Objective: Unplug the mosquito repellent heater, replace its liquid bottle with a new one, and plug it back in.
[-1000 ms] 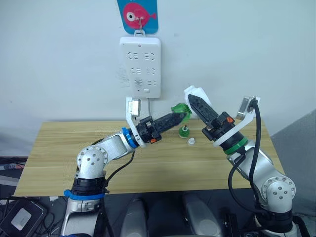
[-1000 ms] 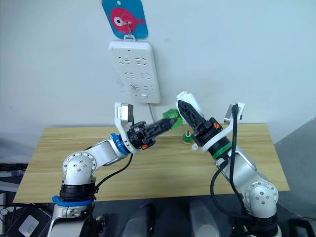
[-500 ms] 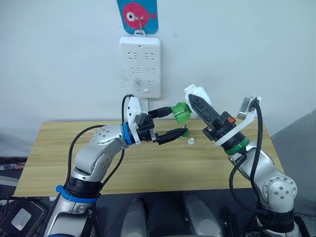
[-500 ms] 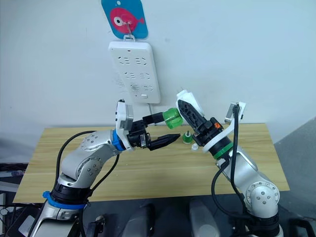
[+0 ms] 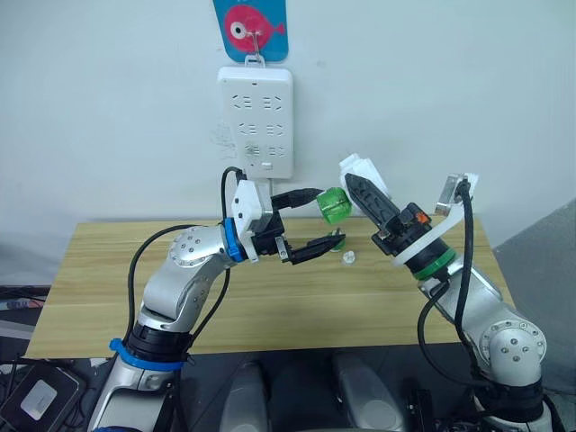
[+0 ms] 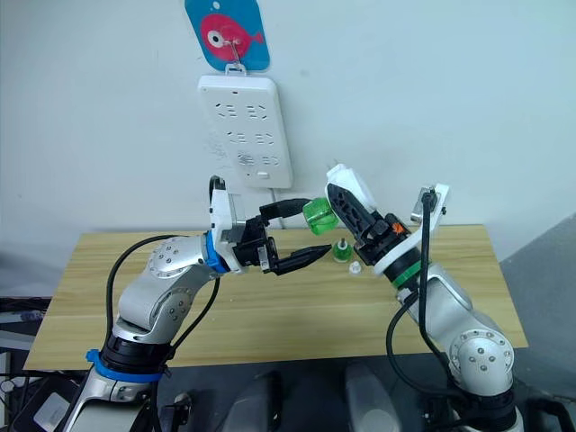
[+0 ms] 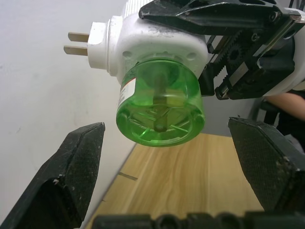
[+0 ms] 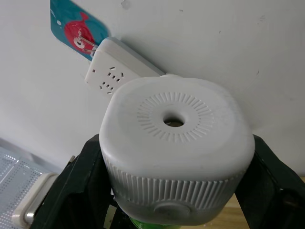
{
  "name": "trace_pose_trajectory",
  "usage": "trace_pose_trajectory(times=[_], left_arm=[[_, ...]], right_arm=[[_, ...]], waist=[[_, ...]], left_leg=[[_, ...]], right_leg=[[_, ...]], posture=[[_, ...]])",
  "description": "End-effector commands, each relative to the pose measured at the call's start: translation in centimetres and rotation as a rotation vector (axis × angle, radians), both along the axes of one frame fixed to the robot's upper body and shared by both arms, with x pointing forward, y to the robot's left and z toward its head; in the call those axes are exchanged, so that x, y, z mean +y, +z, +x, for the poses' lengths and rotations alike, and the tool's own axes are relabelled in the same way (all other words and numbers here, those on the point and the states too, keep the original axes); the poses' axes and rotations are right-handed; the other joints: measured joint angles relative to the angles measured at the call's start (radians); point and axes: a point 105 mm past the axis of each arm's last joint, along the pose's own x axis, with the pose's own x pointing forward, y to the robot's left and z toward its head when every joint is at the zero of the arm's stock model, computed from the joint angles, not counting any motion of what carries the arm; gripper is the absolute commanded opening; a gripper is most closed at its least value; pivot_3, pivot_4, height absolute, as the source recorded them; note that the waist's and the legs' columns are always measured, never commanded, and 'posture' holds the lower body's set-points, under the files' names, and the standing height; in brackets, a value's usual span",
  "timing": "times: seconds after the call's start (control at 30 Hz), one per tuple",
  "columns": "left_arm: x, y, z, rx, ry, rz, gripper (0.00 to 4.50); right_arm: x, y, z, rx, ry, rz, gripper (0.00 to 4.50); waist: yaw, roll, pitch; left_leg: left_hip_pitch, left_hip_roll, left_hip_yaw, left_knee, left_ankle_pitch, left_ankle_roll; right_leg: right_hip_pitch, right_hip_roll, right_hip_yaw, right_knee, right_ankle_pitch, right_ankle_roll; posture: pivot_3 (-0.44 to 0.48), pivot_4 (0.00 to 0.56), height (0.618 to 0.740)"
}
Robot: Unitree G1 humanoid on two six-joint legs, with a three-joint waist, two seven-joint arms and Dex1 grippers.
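Left wrist view: left tool (image 7: 162, 157) gaping wide, holding nothing, flanking green bottle (image 7: 160, 109).
Right tool (image 5: 360, 184): gripping heater (image 8: 176, 148).

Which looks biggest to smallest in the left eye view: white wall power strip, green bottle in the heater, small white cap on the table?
1. White multi-socket power strip on the wall.
2. Translucent green liquid bottle, though it sits nearer the camera than the strip.
3. Small white cap on the wooden table, clearly the smallest.
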Motion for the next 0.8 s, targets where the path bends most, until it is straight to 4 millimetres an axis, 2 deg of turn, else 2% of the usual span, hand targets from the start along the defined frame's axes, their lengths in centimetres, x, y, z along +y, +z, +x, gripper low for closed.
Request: trace_pose_trajectory(times=[0.03, 0.37, 0.53, 0.8], left_arm=[[-0.1, 1.0, -0.2, -0.055, -0.001, -0.027, 4.50], [0.0, 1.8, 0.1, -0.105, 0.014, -0.050, 4.50], [0.2, 0.8, -0.1, -0.106, 0.019, -0.003, 4.50], [-0.5, 0.5, 0.1, -0.111, 0.024, 0.000, 4.50]], right_arm=[[0.4, 0.9, -0.6, -0.054, 0.027, 0.003, 3.05], [0.1, 0.5, -0.5, -0.026, 0.019, 0.034, 3.05], [-0.5, -0.2, -0.5, -0.008, 0.001, 0.004, 3.05], [0.3, -0.3, -1.0, -0.033, 0.039, -0.047, 3.04]], waist=[[0.000, 0.000, 0.000], [0.000, 0.000, 0.000], [0.000, 0.000, 0.000], [0.000, 0.000, 0.000]], left_leg=[[0.000, 0.000, 0.000, 0.000, 0.000, 0.000], [0.000, 0.000, 0.000, 0.000, 0.000, 0.000], [0.000, 0.000, 0.000, 0.000, 0.000, 0.000], [0.000, 0.000, 0.000, 0.000, 0.000, 0.000]], right_leg=[[0.000, 0.000, 0.000, 0.000, 0.000, 0.000], [0.000, 0.000, 0.000, 0.000, 0.000, 0.000], [0.000, 0.000, 0.000, 0.000, 0.000, 0.000], [0.000, 0.000, 0.000, 0.001, 0.000, 0.000]], posture=[[-0.210, 0.212, 0.729], [-0.210, 0.212, 0.729], [-0.209, 0.214, 0.729], [-0.210, 0.215, 0.729]])
